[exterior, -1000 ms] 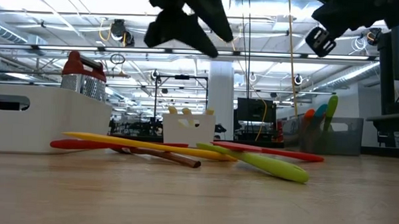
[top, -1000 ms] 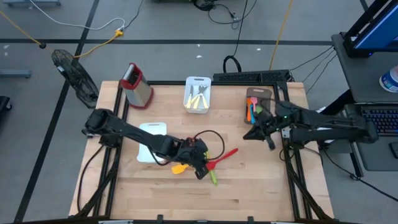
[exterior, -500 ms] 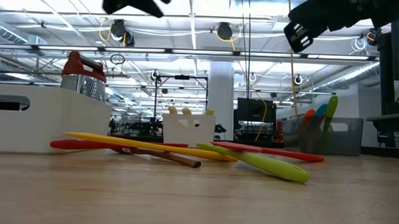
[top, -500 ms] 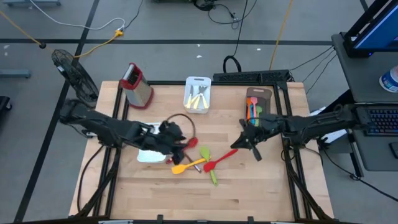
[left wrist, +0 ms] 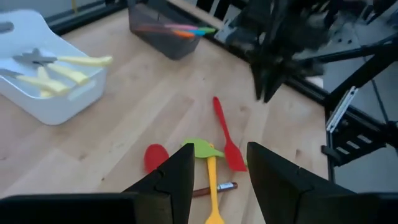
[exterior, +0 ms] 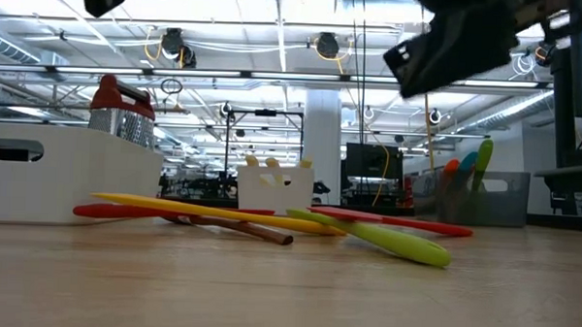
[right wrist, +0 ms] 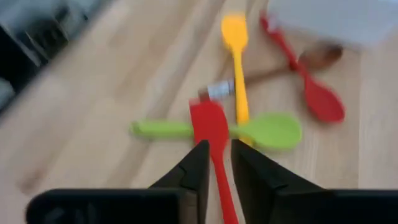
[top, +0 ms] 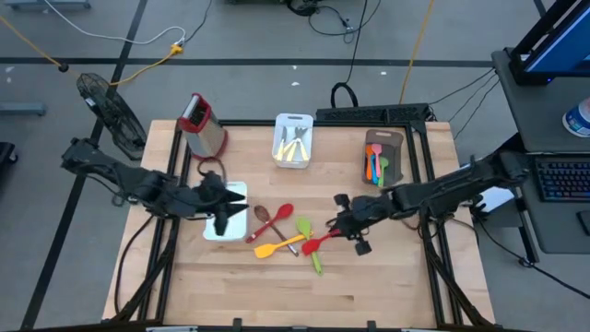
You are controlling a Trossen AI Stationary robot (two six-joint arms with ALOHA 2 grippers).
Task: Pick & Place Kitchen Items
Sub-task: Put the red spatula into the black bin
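Your table (top: 387,286) holds these items.

Loose cluster, middle of the table: a red spatula (top: 324,237), a yellow spatula (top: 277,246), a green spoon (top: 309,242), a red spoon (top: 274,218) and a brown wooden spoon (top: 261,216). The green spoon lies across the yellow spatula; the red spatula's blade touches that crossing, its handle pointing toward the right edge. In the low view some rest tilted on others.

Far edge, centre: a white tray (top: 293,140) with pale yellow-handled utensils (top: 294,148) inside.

Far right corner: a dark grey holder (top: 378,159) holding orange, blue and green utensils.

Far left corner: a steel box grater (top: 203,126) with a red top, upright.

Left of the cluster: a white tray (top: 227,224), partly under your left arm.

Your right gripper (top: 343,227) hangs over the red spatula's handle end, fingers (right wrist: 196,165) slightly parted on either side of it, nothing grasped.

Your left gripper (top: 224,214) is above the near white tray, fingers (left wrist: 177,177) spread, holding nothing.
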